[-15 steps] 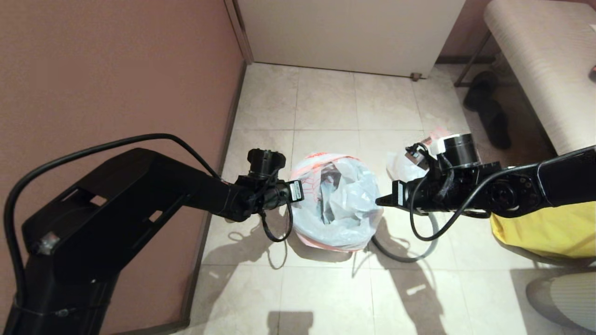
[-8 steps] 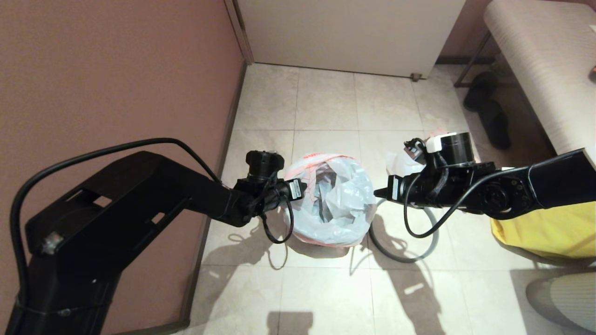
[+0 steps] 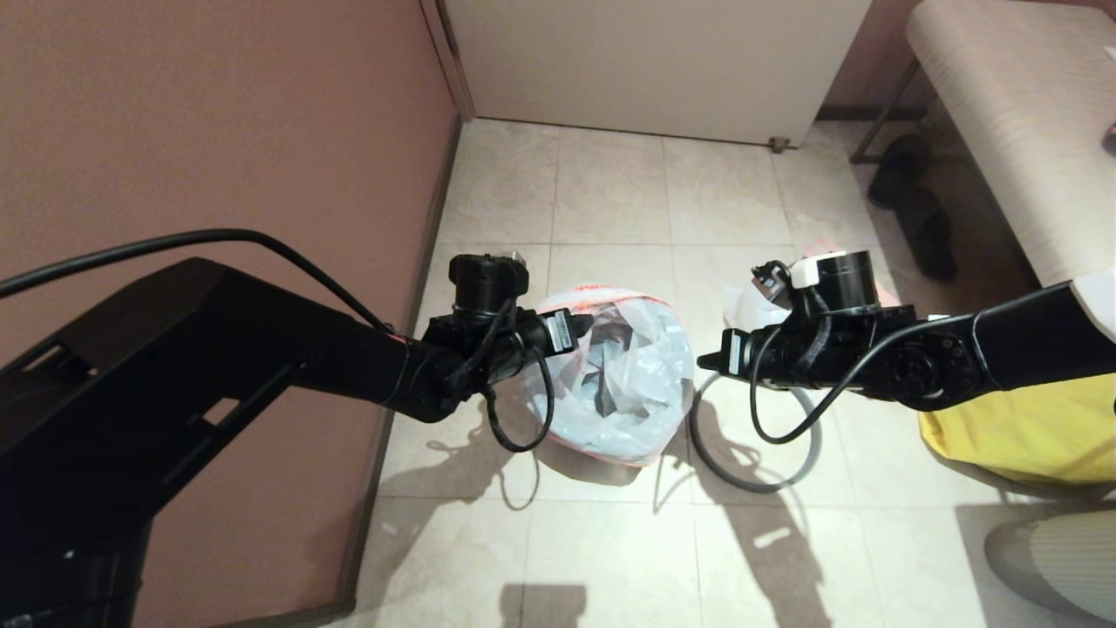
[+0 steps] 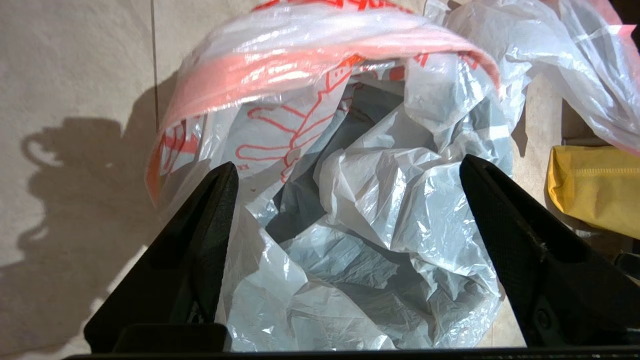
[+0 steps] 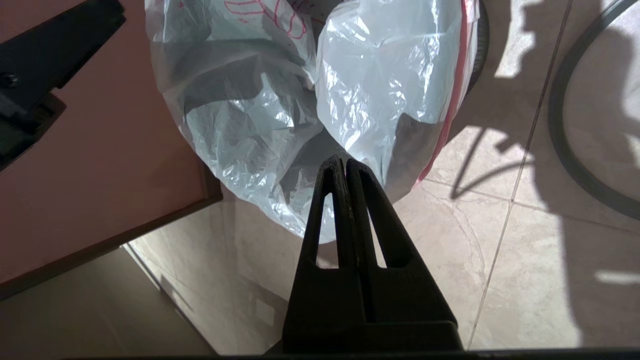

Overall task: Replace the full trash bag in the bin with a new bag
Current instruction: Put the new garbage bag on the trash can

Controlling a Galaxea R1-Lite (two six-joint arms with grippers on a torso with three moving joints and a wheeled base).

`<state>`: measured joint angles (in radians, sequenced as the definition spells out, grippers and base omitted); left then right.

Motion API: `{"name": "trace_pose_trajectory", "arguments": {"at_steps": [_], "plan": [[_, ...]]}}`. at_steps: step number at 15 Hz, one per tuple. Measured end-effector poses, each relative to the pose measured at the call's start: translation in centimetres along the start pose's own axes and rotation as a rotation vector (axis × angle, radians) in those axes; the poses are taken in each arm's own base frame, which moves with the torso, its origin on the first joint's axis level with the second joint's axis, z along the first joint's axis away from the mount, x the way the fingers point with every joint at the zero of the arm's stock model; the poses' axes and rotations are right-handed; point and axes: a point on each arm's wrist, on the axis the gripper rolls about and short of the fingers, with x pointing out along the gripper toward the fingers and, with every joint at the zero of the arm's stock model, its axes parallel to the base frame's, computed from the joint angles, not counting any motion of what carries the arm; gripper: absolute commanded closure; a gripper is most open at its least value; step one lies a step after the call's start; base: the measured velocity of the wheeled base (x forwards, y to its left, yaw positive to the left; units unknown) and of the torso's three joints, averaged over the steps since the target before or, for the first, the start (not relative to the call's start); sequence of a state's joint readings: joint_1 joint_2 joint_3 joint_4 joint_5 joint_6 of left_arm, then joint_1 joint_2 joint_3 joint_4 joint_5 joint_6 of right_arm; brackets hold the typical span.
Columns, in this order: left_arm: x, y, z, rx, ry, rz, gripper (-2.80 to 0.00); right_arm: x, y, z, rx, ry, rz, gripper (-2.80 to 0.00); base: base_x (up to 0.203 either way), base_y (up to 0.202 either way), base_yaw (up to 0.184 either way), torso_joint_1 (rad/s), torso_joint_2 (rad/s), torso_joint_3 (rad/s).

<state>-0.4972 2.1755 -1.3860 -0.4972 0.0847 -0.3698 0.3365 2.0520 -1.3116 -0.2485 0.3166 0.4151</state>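
Down on the tiled floor (image 3: 610, 192), close to the reddish wall (image 3: 218, 131): the bin (image 5: 479, 45), almost wholly hidden under the new bag (image 3: 623, 375), with only a dark sliver of its side seen in the right wrist view. Draped over the mouth of that bin and pushed down inside in loose crumpled folds, with the orange-red line drawing and red band (image 4: 310, 75) turned toward the far side. Reaching in from the left, the left arm (image 3: 261, 349), with jaws spread wide over the near-left edge of the bag's opening, one to each side of the hollow, gripping nothing. Reaching in from the right, the right arm (image 3: 915, 366), jaws pressed together, tips right at the outer right side of the new bag; impossible to tell whether any film is caught between them. Flat on the floor just right of the bin, partly under the right arm: a grey ring (image 3: 741, 481), apart from the bin. Behind the right wrist, on the floor: the full trash bag (image 3: 750, 310), white with pink-red edges, mostly covered by the arm and seen more fully in the left wrist view (image 4: 550, 50). Further right, a yellow bag (image 3: 1011, 436). At the far end, a white door (image 3: 654, 61), dark slippers (image 3: 915, 201) and a pale padded bench (image 3: 1020, 113).
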Motion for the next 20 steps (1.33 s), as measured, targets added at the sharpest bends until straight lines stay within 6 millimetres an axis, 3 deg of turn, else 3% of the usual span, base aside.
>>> {"name": "trace_pose_trajectory", "arguments": {"at_steps": [5, 11, 17, 20], "plan": [[-0.7, -1.2, 1.3, 0.17, -0.034, -0.03, 0.0, -0.2, 0.1, 0.4, -0.002, -0.017, -0.01, 0.0, 0.0, 0.0, 0.0, 0.0, 0.0, 0.0], [2.0, -4.5, 1.8, 0.262, -0.028, -0.081, 0.0, -1.2, 0.5, 0.9, -0.007, -0.039, -0.006, 0.0, 0.0, 0.0, 0.0, 0.0, 0.0, 0.0], [5.5, -3.2, -0.6, 0.269, 0.022, -0.051, 0.0, -1.8, 1.7, 0.9, -0.024, -0.068, -0.032, 0.0, 0.0, 0.0, 0.0, 0.0, 0.0, 0.0], [7.3, -2.0, -0.2, 0.291, 0.003, -0.027, 0.0, -2.2, 2.7, 0.6, -0.035, -0.072, -0.031, 0.0, 0.0, 0.0, 0.0, 0.0, 0.0, 0.0]]}}
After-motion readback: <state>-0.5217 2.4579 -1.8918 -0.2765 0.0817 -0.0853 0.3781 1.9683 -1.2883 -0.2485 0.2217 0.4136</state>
